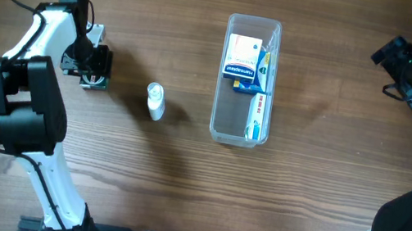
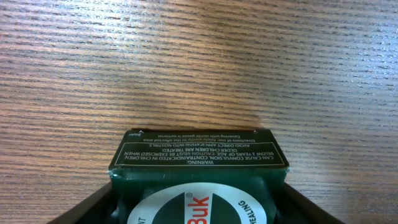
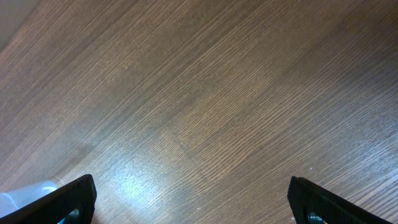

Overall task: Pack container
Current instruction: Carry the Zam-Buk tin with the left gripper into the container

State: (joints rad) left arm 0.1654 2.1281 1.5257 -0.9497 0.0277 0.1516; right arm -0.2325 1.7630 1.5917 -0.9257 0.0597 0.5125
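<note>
The clear container (image 1: 239, 127) stands upright at the table's middle, holding a white and orange box, a blue box and a tube. My left gripper (image 1: 96, 66) is at the far left, shut on a dark green box (image 2: 198, 180) with white warning print and a white round label. The green box fills the space between the fingers and sits low over the wood. A small white bottle (image 1: 156, 100) lies between this gripper and the container. My right gripper (image 3: 193, 202) is open and empty, high at the far right, over bare wood.
The container's corner shows faintly at the lower left of the right wrist view (image 3: 25, 193). Wooden table all around. The arm bases stand at the front left and front right.
</note>
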